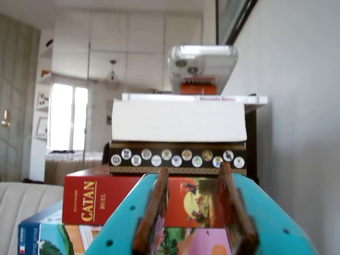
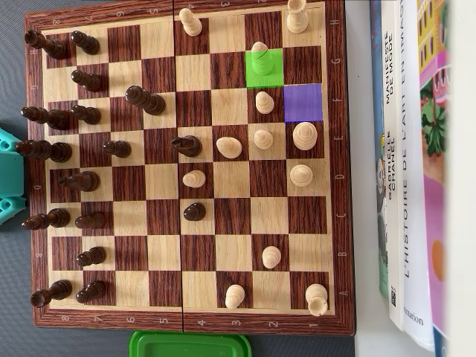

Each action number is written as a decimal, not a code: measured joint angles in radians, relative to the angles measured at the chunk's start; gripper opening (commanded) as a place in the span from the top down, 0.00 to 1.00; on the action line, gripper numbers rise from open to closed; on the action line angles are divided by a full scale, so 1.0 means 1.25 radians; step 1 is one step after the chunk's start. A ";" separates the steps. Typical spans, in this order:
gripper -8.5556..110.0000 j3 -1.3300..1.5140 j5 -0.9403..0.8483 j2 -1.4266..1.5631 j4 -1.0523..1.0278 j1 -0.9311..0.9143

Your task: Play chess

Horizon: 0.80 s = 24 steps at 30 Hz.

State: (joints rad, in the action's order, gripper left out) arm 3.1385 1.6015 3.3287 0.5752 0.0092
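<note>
Standing apart with nothing between, the fingers (image 1: 155,212) of the gripper (image 1: 194,212), pointing at stacked books (image 1: 178,121) and well away from the board (image 2: 186,320). Waiting on the green square (image 2: 264,68), a pale bishop (image 2: 259,50): probably light, stiff, smooth wood, best pinched at the narrow neck. Lying beside the board, a green lid (image 2: 191,344), contents not showing.

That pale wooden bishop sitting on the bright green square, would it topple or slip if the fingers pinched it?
The pale wooden bishop on the green-highlighted square looks small and solid, so probably stiff and light. Its rounded, smooth-looking head may slip in a high pinch. On a narrow base, a sideways nudge could tip it toward the neighbouring pale pawn.
</note>
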 measured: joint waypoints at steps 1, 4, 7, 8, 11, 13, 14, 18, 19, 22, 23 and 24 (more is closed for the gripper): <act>0.80 0.000 0.000 0.000 0.023 0.000; 0.80 0.000 0.000 0.000 0.102 0.000; 0.80 0.000 0.000 0.001 0.193 0.000; 0.80 0.000 0.000 0.001 0.227 0.000; 0.80 0.000 0.000 0.006 0.324 0.000; 0.80 0.000 0.000 0.009 0.384 0.000; 0.80 0.000 0.000 0.009 0.412 0.000; 0.80 0.000 0.000 0.010 0.518 -0.001; 0.80 0.000 0.000 0.011 0.541 -0.001; 0.80 0.000 0.000 0.021 0.607 -0.001; 0.80 0.000 0.000 0.022 0.634 -0.001; 0.80 0.000 0.000 0.023 0.648 -0.001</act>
State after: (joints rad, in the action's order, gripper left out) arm 3.1385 1.6015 3.3579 1.3852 0.0077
